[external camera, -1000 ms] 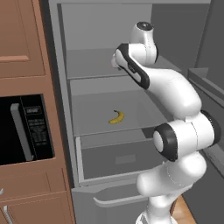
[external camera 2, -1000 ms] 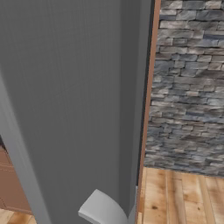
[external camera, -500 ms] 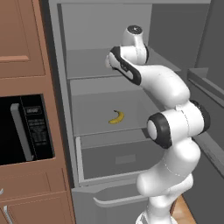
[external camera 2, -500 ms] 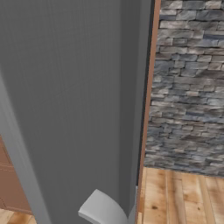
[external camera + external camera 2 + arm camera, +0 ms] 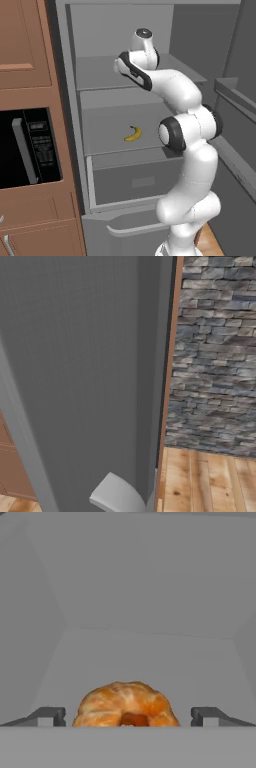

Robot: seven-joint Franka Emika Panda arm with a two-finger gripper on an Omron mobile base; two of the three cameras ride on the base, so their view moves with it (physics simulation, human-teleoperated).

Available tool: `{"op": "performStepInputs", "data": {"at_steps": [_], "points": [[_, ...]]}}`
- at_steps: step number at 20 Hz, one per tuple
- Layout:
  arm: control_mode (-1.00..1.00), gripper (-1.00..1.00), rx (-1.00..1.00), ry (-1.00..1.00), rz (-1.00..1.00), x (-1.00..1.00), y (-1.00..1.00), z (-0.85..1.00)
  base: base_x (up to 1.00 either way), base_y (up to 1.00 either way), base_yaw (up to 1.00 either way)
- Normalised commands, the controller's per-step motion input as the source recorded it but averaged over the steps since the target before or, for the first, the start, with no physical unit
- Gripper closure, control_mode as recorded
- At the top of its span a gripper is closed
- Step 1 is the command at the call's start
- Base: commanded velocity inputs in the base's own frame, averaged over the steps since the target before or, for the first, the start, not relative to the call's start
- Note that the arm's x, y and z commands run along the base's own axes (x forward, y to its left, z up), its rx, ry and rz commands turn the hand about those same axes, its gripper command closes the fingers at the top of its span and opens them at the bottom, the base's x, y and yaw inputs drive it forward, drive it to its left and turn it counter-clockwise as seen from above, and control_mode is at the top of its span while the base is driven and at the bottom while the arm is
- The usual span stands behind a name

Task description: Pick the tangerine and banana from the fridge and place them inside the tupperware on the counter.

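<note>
The tangerine point(image 5: 125, 704), round and orange, lies on a grey fridge shelf in the hand view. My gripper point(image 5: 128, 717) is open, and the fruit sits between its two dark fingertips point(image 5: 47, 716), touching neither. In the left base view my arm point(image 5: 170, 87) reaches into the upper shelf of the fridge point(image 5: 100, 70). The banana point(image 5: 132, 134), small and yellow, lies on the shelf below, apart from the arm. The tupperware and the counter are out of view.
A grey drawer point(image 5: 135, 182) stands pulled out under the banana's shelf. A black microwave point(image 5: 30, 147) sits in brown cabinets to the left. The grey fridge door point(image 5: 80, 371) blocks the right base view, beside a stone wall point(image 5: 215, 356).
The hand has swung left and deeper into the upper shelf. The banana has not moved and the jaws stay wide.
</note>
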Motion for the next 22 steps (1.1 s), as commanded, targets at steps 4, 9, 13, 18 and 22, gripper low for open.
{"op": "performStepInputs", "data": {"at_steps": [4,9,13,18,22], "points": [[-1.0,-1.0,0.0,0.0,0.0,0.44,0.12,-0.13,0.0,0.0,0.0],[-1.0,1.0,-0.04,0.0,0.0,0.05,0.19,-0.49,0.0,0.0,0.0],[-1.0,1.0,0.0,-0.01,0.0,-0.03,0.0,-0.14,0.0,0.0,0.0],[-1.0,1.0,0.0,0.0,0.0,-0.81,0.0,-0.59,0.0,0.0,0.0],[-1.0,1.0,0.0,-0.04,0.0,-1.0,0.0,-0.52,0.0,0.0,0.0]]}}
